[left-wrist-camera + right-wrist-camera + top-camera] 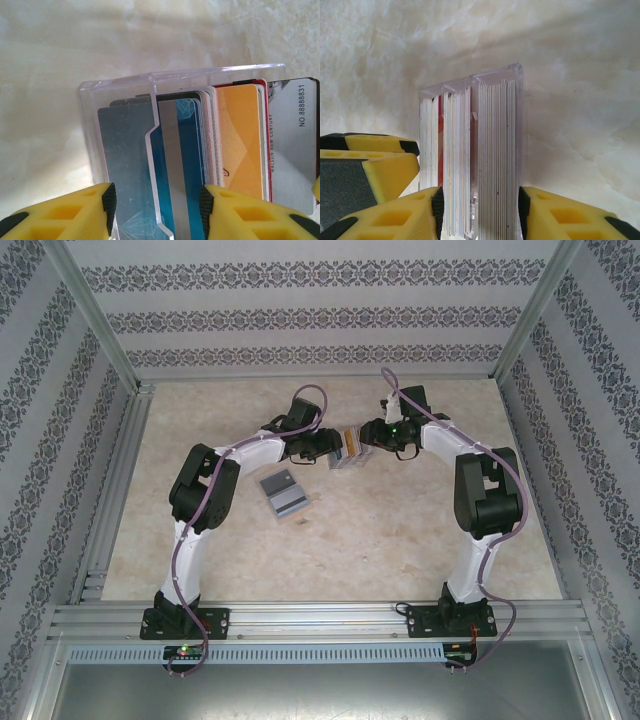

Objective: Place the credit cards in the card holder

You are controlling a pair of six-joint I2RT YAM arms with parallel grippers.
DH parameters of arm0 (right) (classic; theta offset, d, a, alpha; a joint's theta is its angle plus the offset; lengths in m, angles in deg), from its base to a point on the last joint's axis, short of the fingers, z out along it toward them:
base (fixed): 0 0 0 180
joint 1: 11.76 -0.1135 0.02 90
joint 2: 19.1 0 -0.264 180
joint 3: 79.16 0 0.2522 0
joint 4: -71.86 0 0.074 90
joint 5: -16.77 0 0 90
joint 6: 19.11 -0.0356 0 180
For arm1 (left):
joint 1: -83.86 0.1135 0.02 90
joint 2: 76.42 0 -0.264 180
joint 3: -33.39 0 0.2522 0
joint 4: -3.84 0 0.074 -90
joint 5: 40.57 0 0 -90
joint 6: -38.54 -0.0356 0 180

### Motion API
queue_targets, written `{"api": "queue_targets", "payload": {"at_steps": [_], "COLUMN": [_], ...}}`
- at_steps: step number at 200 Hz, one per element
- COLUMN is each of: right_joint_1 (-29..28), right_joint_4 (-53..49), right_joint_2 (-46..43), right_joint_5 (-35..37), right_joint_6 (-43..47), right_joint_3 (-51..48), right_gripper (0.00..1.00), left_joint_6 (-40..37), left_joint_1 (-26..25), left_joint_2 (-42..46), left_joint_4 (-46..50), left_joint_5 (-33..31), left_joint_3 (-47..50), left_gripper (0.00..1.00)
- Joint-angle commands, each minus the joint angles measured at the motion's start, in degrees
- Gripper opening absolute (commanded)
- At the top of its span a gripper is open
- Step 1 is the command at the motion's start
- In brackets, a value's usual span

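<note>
The tray (347, 452) stands far out on the tabletop (420, 530), between both arms. The cards (240, 140) are packed on edge inside it. The holder (283, 495) lies to the tray's near-left, apart from it. My right jaws stand half open over the tray's card stacks, not gripping the tray. My left jaws stand half spread, pads (109, 202) astride the grey and blue cards at the tray's front wall; I cannot tell whether they bite. I judge the step to be drawing cards out: hold the tray firm, close left on a few cards only, and pull straight along the tray's walls.
</note>
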Motion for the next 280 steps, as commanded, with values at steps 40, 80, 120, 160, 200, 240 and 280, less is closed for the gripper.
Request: {"api": "queue_targets", "payload": {"at_steps": [40, 80, 120, 160, 200, 240, 280], "right_joint_1": [-1.10, -1.17, -1.19, -1.18, -1.20, -1.01, -1.01], "right_joint_4": [-0.41, -0.51, -0.61, -0.44, -0.57, -1.80, -4.16], "right_joint_2": [-3.34, -3.57, -4.15, -5.17, -5.31, -5.08, -4.17], "right_joint_5": [-1.20, -1.42, -1.42, -1.96, -2.03, 2.55, 10.72], "right_joint_6": [1.12, 1.16, 1.25, 0.95, 1.01, 2.01, 3.78], "right_joint_3": [-0.38, -0.35, -0.50, -0.76, -0.76, -0.66, 0.81], "right_gripper": [0.46, 0.46, 0.46, 0.46, 0.46, 0.45, 0.46], "left_joint_6": [0.35, 0.61, 0.30, 0.22, 0.20, 0.05, -0.28], "left_joint_1": [-0.72, -0.80, -0.80, -0.85, -0.82, -0.80, -0.80], "left_joint_2": [-1.12, -1.46, -1.10, -0.94, -0.74, -0.23, 0.40], "left_joint_4": [-0.83, -1.17, -0.60, -0.36, -0.62, -0.46, -0.13], "left_joint_5": [1.08, 1.65, 1.28, 1.35, 1.59, 1.59, 1.18], "left_joint_3": [0.09, -0.25, -0.29, -0.31, -0.25, -0.04, 0.05], "left_gripper": [0.50, 0.50, 0.50, 0.50, 0.50, 0.50, 0.50]}}
